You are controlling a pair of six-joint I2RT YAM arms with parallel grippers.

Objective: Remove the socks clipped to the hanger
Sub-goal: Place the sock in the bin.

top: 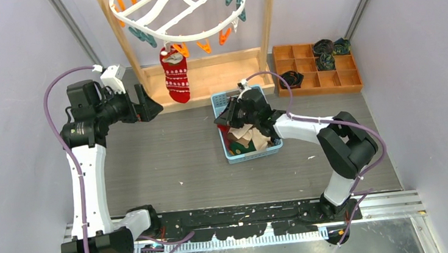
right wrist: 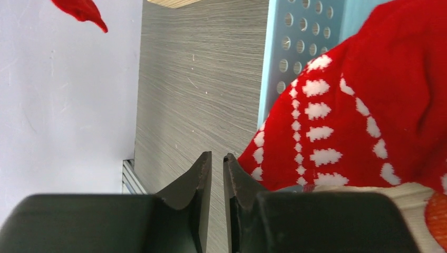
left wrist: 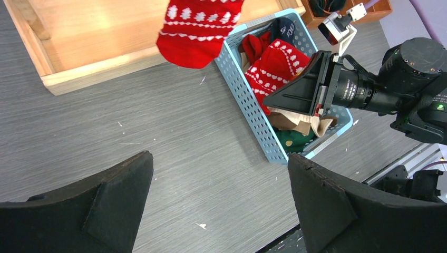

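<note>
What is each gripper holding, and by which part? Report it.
Nothing. The left gripper stands wide open; the right gripper, jaws a slit apart, is empty beside the red sock in the basket.

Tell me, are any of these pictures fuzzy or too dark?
Top view: bright and even, no glare. Left wrist view: table sharp, its own jaws just dark shapes up close. Right wrist view: red sock looms huge near the lens.

A light-blue perforated basket (top: 255,156) sits on the grey tabletop (top: 169,162), between a wooden post-and-base rack (top: 217,72) and a wooden compartment tray (top: 347,78).
</note>
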